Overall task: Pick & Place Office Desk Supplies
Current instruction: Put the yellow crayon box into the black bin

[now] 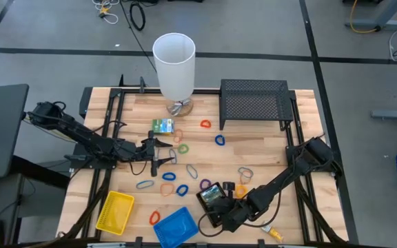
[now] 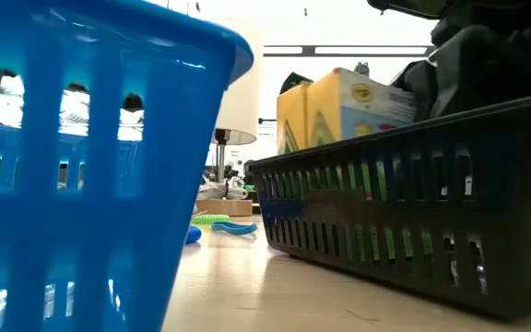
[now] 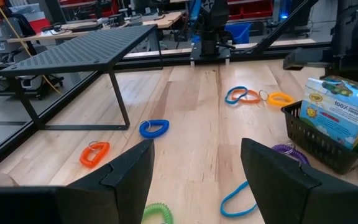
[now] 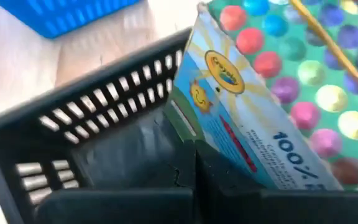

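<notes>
Many coloured rubber-band loops [image 1: 182,148] lie scattered on the wooden table. One green-yellow printed box [image 1: 163,125] lies flat near the white cylinder. A second box [image 4: 272,93] stands tilted inside the black tray [image 1: 212,200], rising above its rim [image 2: 339,106]. The blue tray [image 1: 176,226] and the yellow tray [image 1: 115,211] sit at the near edge. My left gripper [image 3: 197,180] is open and hovers well above the loops at mid-table [image 1: 158,155], touching none. My right gripper [image 1: 222,210] is at the black tray, close to the box; whether it touches the box is hidden.
The black mesh rack [image 1: 253,100] stands at the far right of the table. The tall white cylinder [image 1: 174,65] stands at the far middle. In the left wrist view, orange [image 3: 94,153], blue [image 3: 153,128] and green [image 3: 157,213] loops lie ahead of the left gripper. Bare wood shows at the left.
</notes>
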You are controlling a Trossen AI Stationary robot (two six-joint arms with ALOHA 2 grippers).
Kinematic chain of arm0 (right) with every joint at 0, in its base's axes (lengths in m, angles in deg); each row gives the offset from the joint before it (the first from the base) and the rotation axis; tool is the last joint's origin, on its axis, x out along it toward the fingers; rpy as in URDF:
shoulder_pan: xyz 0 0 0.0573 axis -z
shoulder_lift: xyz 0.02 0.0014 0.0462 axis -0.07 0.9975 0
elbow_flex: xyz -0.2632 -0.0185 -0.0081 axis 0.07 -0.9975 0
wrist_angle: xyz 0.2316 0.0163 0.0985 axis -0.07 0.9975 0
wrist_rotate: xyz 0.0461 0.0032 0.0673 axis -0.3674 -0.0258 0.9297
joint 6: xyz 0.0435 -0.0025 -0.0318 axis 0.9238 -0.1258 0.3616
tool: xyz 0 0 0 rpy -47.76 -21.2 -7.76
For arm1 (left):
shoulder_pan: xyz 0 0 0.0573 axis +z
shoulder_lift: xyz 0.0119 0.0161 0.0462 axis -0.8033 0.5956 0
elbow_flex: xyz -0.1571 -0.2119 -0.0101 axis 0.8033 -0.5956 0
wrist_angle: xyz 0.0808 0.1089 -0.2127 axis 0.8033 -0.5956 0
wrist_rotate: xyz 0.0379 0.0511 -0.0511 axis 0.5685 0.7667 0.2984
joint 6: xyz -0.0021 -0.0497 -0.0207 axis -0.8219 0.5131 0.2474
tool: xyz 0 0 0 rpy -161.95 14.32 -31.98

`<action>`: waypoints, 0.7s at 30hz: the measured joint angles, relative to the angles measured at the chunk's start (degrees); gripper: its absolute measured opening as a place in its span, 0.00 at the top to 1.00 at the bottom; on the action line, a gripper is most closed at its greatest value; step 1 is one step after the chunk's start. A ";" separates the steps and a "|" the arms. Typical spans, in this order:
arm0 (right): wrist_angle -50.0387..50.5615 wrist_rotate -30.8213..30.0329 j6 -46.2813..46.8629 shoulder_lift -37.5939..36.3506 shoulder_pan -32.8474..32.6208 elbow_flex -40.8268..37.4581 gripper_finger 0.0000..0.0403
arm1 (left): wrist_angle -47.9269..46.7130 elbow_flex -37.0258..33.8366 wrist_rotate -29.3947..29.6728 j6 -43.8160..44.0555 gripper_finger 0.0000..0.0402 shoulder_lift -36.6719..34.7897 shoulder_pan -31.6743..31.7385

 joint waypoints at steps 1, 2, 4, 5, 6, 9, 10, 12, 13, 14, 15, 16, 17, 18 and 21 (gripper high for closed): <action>-0.80 -0.26 0.02 0.48 -0.02 0.04 1.00 | -0.02 0.00 -0.02 -0.01 0.39 0.00 0.00; -1.07 -0.05 0.06 1.08 0.02 0.04 1.00 | -0.01 0.00 0.00 -0.01 0.39 0.00 0.00; -1.19 -0.31 0.08 1.95 -0.13 -0.14 1.00 | -0.02 0.00 -0.02 -0.09 0.39 0.00 0.00; -1.81 -0.74 0.09 2.09 -0.15 -0.13 1.00 | -0.03 0.00 -0.01 -0.09 0.39 0.00 0.00; -2.21 -1.19 0.07 2.14 -0.16 -0.11 1.00 | -0.01 0.00 0.00 -0.09 0.39 0.00 0.00; -2.35 -1.39 0.24 2.14 -0.26 -0.11 1.00 | -0.02 0.00 0.00 -0.07 0.39 0.00 0.00; -2.40 -1.39 0.26 2.14 -0.41 -0.11 1.00 | -0.01 0.00 -0.02 -0.03 0.39 0.00 0.00; -2.42 -1.41 -0.19 1.96 -0.73 -0.11 1.00 | -0.03 0.00 0.00 0.08 0.39 0.00 0.00; -2.50 -1.47 -0.29 1.85 -0.91 -0.07 1.00 | -0.03 0.00 -0.02 0.11 0.39 0.00 0.00; -2.55 -1.72 -0.36 1.83 -1.11 0.09 1.00 | -0.01 0.00 -0.02 0.29 0.39 0.00 0.00; -2.58 -1.99 -0.37 1.83 -1.29 0.22 1.00 | -0.02 0.00 -0.02 0.35 0.39 0.00 0.00; -2.51 -2.05 -0.40 1.83 -1.53 0.36 1.00 | -0.03 0.00 -0.02 0.41 0.39 0.00 0.00; -2.59 -2.12 -0.75 1.83 -1.77 0.45 1.00 | -0.01 0.00 -0.02 0.46 0.39 0.00 0.00; -2.68 -2.21 -0.89 1.83 -1.96 0.58 1.00 | -0.01 0.00 -0.02 0.58 0.39 0.00 0.00; -2.64 -2.24 -1.63 1.83 -2.67 1.28 1.00 | -0.01 0.00 0.00 1.64 0.39 0.00 0.00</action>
